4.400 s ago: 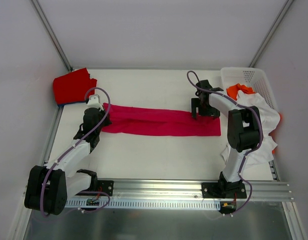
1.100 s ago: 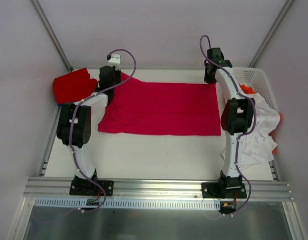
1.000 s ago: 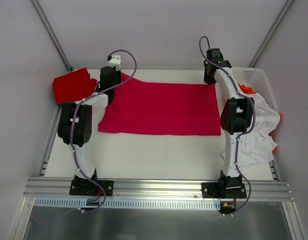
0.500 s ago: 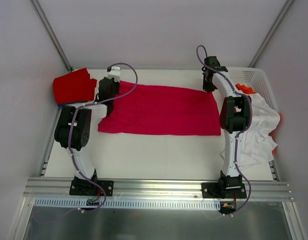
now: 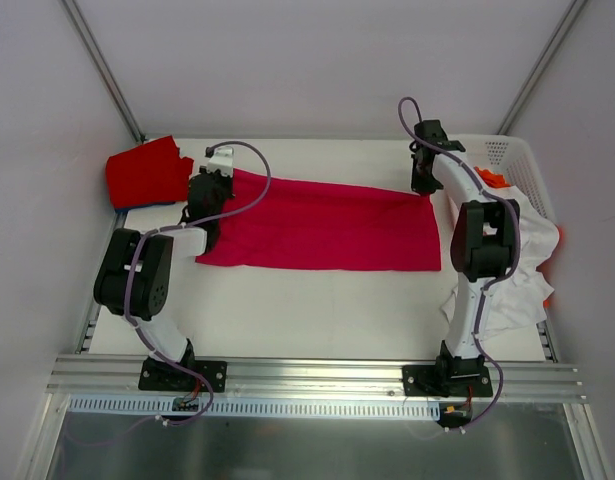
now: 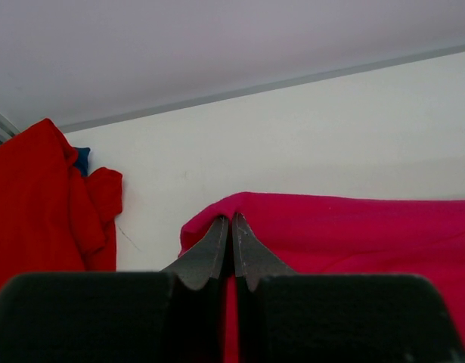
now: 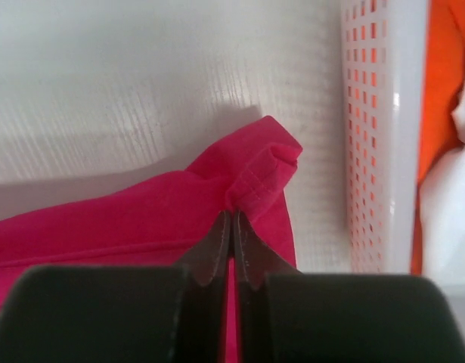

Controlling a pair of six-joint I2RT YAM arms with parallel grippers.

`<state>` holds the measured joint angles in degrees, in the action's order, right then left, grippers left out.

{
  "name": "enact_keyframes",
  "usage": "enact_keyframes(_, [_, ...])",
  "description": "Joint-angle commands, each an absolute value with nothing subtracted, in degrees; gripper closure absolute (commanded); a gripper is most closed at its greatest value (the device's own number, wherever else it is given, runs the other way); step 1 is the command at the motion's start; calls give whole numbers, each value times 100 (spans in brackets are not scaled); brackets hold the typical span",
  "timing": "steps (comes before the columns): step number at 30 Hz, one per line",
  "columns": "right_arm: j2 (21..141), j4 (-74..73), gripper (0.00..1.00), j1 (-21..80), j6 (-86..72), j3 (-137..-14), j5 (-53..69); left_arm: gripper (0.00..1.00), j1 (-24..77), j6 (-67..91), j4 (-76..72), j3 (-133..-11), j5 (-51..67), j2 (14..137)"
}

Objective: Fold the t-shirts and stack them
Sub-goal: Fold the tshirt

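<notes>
A crimson-pink t-shirt (image 5: pixel 322 228) lies spread across the middle of the table. My left gripper (image 5: pixel 209 188) is shut on its far left corner (image 6: pixel 240 208), which is lifted off the table. On the other side, my right gripper (image 5: pixel 423 185) is shut on the far right corner (image 7: pixel 266 162), pinching the stitched hem. A red t-shirt (image 5: pixel 144 172) lies bunched at the far left, with a bit of blue cloth (image 6: pixel 82 159) showing behind it. An orange t-shirt (image 5: pixel 485 179) and a white one (image 5: pixel 522 240) sit in and over the basket.
The white lattice basket (image 5: pixel 507 152) stands at the far right corner, its wall (image 7: pixel 376 136) close beside my right gripper. White cloth hangs from it down toward the table's near right. A metal rail (image 5: pixel 317 385) runs along the near edge.
Both grippers, holding the far corners, are farther away and higher than at first. The crimson-pink t-shirt's far edge is now farther from the near edge than at first, so the spread cloth looks wider.
</notes>
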<state>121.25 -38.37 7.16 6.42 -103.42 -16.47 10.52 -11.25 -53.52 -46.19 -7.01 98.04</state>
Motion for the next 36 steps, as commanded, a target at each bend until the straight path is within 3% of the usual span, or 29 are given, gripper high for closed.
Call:
enact_keyframes(1, [11532, -3744, 100, 677, 580, -10169, -1890, 100, 1055, -1020, -5801, -4465, -536, 9448])
enact_keyframes(19, [10696, -3375, 99, 765, 281, -8429, -1881, 100, 1046, -703, -5617, -3490, -343, 8745])
enact_keyframes(32, [10503, -3437, 100, 773, 158, -7832, -1775, 100, 1072, -1089, -2806, -4394, -228, 8578])
enact_keyframes(35, [10468, -3454, 93, 773, 141, -7700, -1793, 100, 1081, -1134, -2181, -4570, -413, 8640])
enact_keyframes(36, [10450, -3463, 83, 773, 123, -7664, -1793, 100, 1081, -1151, -2040, -4605, -439, 8674])
